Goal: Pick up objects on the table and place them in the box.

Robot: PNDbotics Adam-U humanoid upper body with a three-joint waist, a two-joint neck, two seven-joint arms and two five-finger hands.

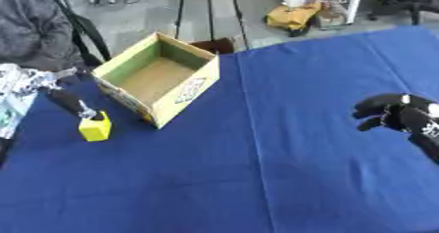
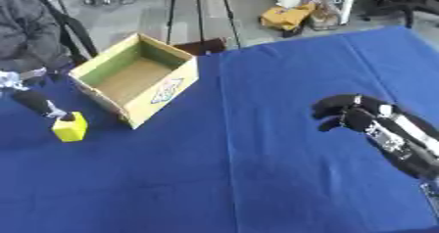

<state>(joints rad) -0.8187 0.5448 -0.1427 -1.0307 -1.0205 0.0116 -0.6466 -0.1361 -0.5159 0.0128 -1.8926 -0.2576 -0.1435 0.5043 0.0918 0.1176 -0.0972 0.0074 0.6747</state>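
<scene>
Right hand (image 2: 347,112), black, fingers curled and holding nothing, hovers over the blue tablecloth (image 1: 283,168), well apart from the small yellow block (image 1: 95,128) just left of the open cardboard box (image 1: 158,78)

Even, soft daylight, bright grey floor at the far edge, blue cloth (image 1: 257,168) evenly lit without glare, faint shadow beside the box (image 1: 158,78), whole picture slightly blurred, right hand (image 2: 347,110) smeared, yellow block (image 1: 95,128) soft-edged

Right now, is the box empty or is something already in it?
Empty. The box stands open-topped, its bare brown floor showing; the yellow block sits outside on the blue cloth.
</scene>
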